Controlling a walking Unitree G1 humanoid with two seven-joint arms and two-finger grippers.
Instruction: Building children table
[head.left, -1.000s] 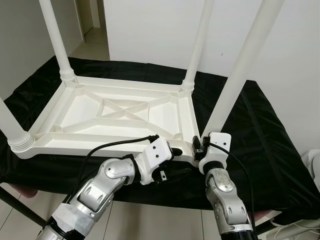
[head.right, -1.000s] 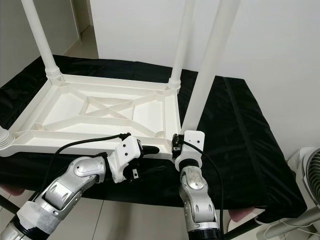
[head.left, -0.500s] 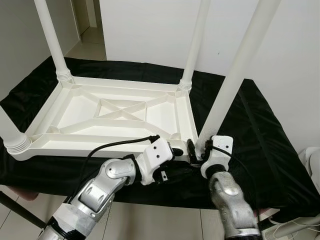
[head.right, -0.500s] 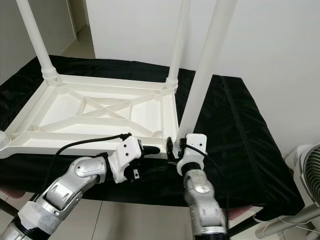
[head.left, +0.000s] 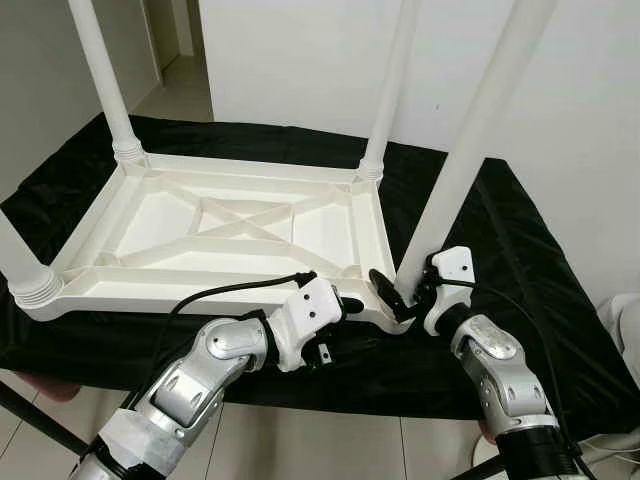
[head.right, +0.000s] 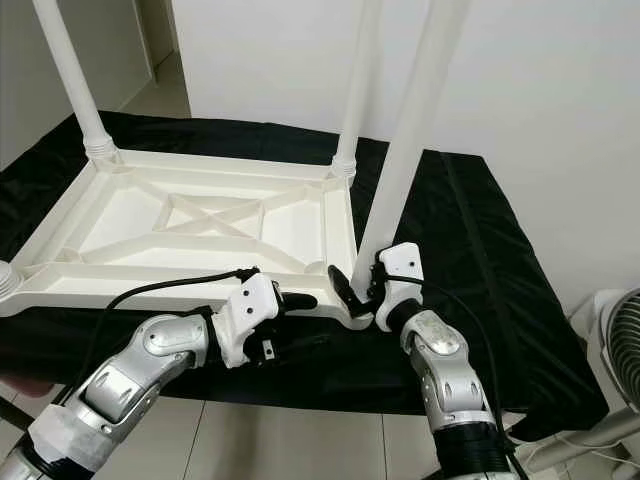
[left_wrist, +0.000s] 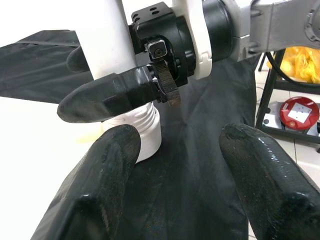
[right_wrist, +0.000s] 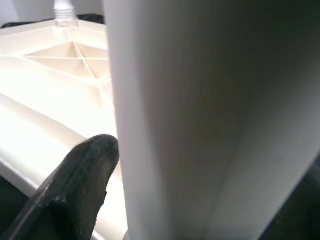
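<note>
Right gripper (head.left: 405, 292) is the change: a second ago it sat straight in front of the near-right corner with the forearm pointing up at it; now the arm has swung out to the robot's right and the fingers straddle the base of the near-right leg (head.left: 470, 140) from the side. In the left wrist view one black finger (left_wrist: 107, 97) lies across the front of the leg just above its ribbed collar, the second shows behind the leg. Fingers are spread about a leg's width with the leg between them; front one looks to be touching, but I can't tell whether they're squeezing it

Left gripper (head.left: 352, 304) hasn't moved: parked at the near edge of the frame just left of that corner, fingers wide apart, nothing held, pointing at the collar

Tabletop (head.left: 230, 225) lies upside down on the black cloth (head.left: 520, 290), ribs up. Four legs stand in the corner sockets: far-left (head.left: 105, 75), far-right (head.left: 388, 85), near-left (head.left: 18, 255) and the one being worked

Judgement: last leg is in its socket, and the new side-on grip looks like a re-grip for another twist. Assembly looks almost done, then the table needs flipping
</note>
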